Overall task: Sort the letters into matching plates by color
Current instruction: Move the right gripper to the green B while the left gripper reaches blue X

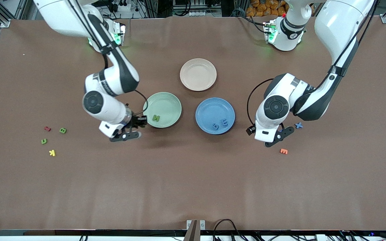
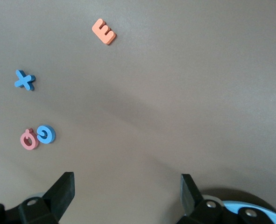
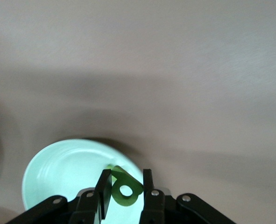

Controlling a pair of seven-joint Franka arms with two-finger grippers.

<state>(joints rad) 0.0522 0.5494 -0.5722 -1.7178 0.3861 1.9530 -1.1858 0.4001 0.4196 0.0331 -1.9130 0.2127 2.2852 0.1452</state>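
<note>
Brown table [image 1: 193, 184]: three plates [image 1: 198, 74], eleven letters [image 1: 62, 130].

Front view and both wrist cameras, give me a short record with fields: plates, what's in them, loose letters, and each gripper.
green plate: one green letter N
blue plate: two blue letters
pale plate: nothing in it
right arm's end: red, yellow and two green letters loose
left arm's end: blue X, orange E, blue letter beside a pink one
right gripper: shut on a green letter, at the green plate's rim
left gripper: open, over bare table
</note>
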